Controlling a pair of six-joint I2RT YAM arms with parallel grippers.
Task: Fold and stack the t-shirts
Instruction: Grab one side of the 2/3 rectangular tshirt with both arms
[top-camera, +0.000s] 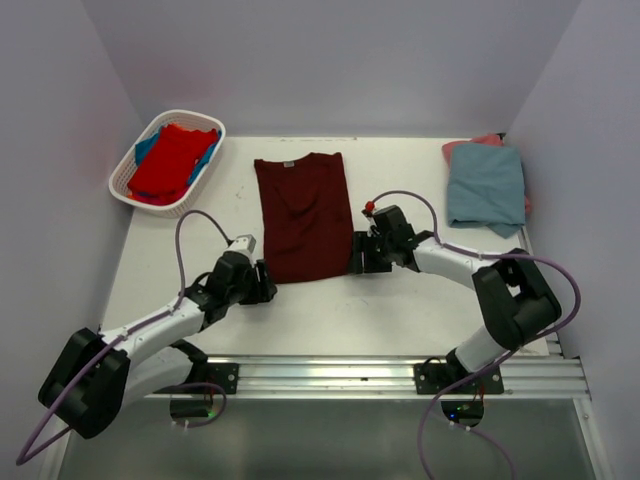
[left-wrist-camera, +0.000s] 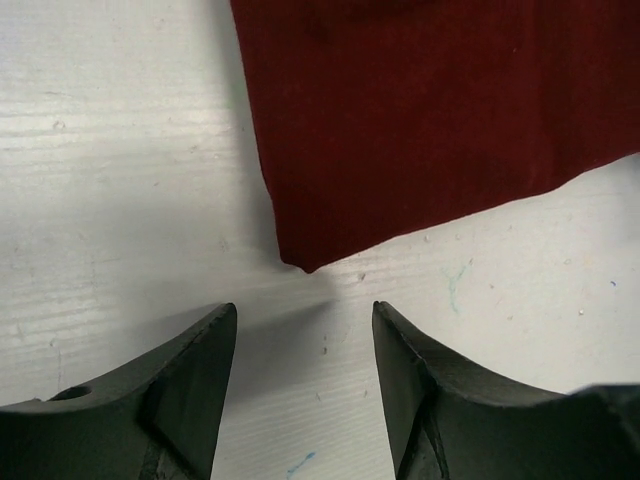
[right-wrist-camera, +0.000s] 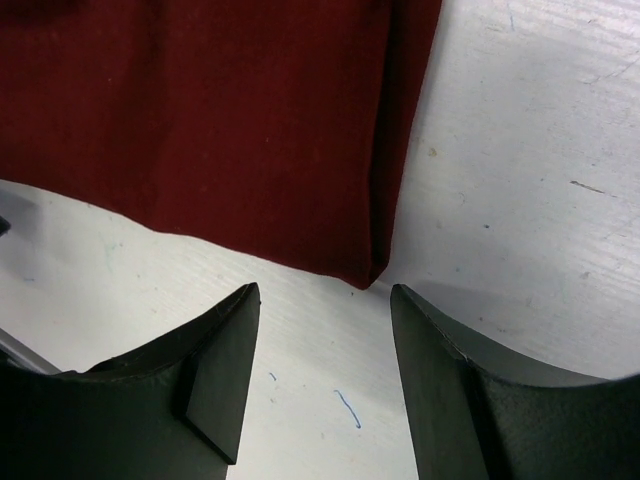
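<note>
The t-shirts are spread over a white bench in three places: one lies flat in the middle, some are in a basket at the far left, and some are stacked at the far right.

We see the two arms reaching in from the near edge. The left arm angles up toward the middle and the right arm bends in from the right.

The dark maroon t-shirt is the largest garment. It lies flat on the bench as a tall rectangle, with its neck at the far end and its hem toward the arms. From the right wrist we can see a doubled, folded edge down its right side.

The white slatted basket sits at the far left corner. It holds a bright red t-shirt on top, with blue cloth showing at the sides beneath it.

At the far right, a folded grey-blue t-shirt rests on a salmon pink one, of which we see only the edges.

The left claw is at the near left corner of the maroon shirt. Its fingers are parted and hold nothing. In the left wrist view the corner of the hem lies just ahead of the gap and is not touched.

The right claw is at the near right corner, also spread wide and empty. In the right wrist view that corner sits just beyond the opening between the fingers.
</note>
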